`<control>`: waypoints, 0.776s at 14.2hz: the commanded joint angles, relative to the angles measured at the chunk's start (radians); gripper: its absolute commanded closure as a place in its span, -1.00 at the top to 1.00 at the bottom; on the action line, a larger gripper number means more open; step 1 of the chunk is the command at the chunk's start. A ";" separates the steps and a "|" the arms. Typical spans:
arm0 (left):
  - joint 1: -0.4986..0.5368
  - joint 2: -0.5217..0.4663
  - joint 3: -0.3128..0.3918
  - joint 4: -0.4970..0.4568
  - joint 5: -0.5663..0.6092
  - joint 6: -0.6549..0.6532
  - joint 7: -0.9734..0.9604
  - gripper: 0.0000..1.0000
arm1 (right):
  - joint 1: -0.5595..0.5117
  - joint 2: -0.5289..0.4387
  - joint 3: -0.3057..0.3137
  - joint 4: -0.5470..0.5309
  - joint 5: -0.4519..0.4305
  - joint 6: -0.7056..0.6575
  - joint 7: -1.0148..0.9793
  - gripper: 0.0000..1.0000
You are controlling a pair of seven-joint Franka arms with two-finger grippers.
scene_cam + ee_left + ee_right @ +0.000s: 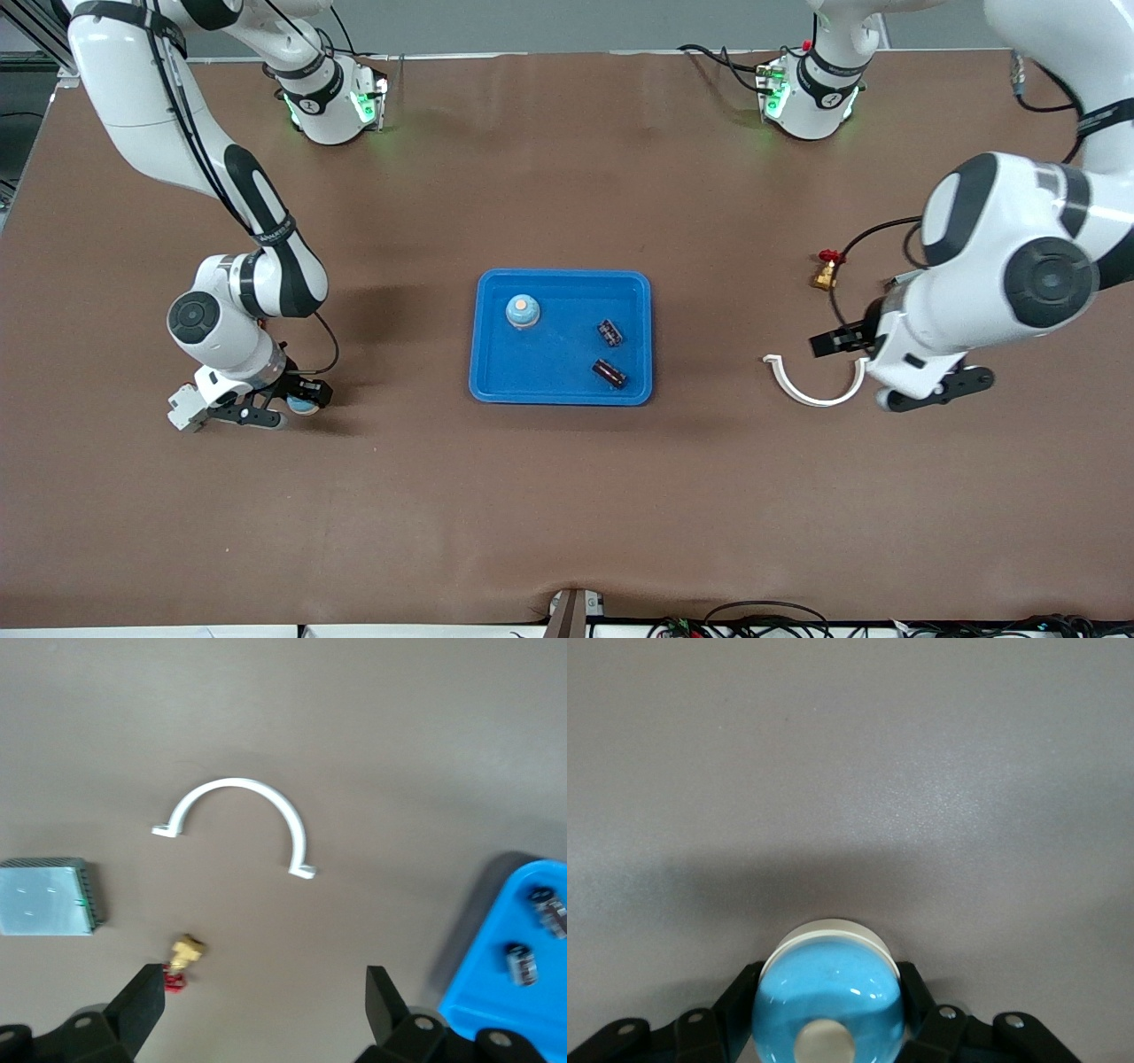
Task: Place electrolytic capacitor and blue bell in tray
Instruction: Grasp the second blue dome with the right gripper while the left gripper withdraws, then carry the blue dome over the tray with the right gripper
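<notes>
The blue tray (489, 386) lies mid-table. In it stand a blue bell (523, 311) and two dark electrolytic capacitors (609, 332) (609, 373); both capacitors (523, 961) also show in the left wrist view. Toward the right arm's end of the table, my right gripper (299, 404) is down low and shut on a second blue bell (305, 405). In the right wrist view its fingers (740, 1005) press both sides of that bell's dome (833, 988). My left gripper (852, 374) (264, 983) hangs open and empty over the table beside a white half-ring clamp.
The white half-ring clamp (815, 388) (235, 811) lies toward the left arm's end. A brass valve with a red handle (827, 273) (184, 952) sits farther from the front camera. A grey ribbed block (44, 896) lies near them. The tray's corner (487, 979) shows in the left wrist view.
</notes>
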 commanded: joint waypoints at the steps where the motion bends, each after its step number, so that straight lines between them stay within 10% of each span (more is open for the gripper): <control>1: 0.057 -0.100 -0.009 -0.146 -0.020 0.054 0.071 1.00 | 0.033 -0.013 0.021 -0.012 0.012 -0.032 0.106 -1.00; 5: 0.150 -0.264 -0.011 -0.415 -0.078 0.304 0.198 1.00 | 0.129 -0.077 0.020 -0.053 0.013 -0.063 0.299 -1.00; 11: 0.186 -0.276 -0.006 -0.399 -0.087 0.319 0.269 1.00 | 0.316 -0.117 0.020 0.000 0.012 -0.190 0.652 -1.00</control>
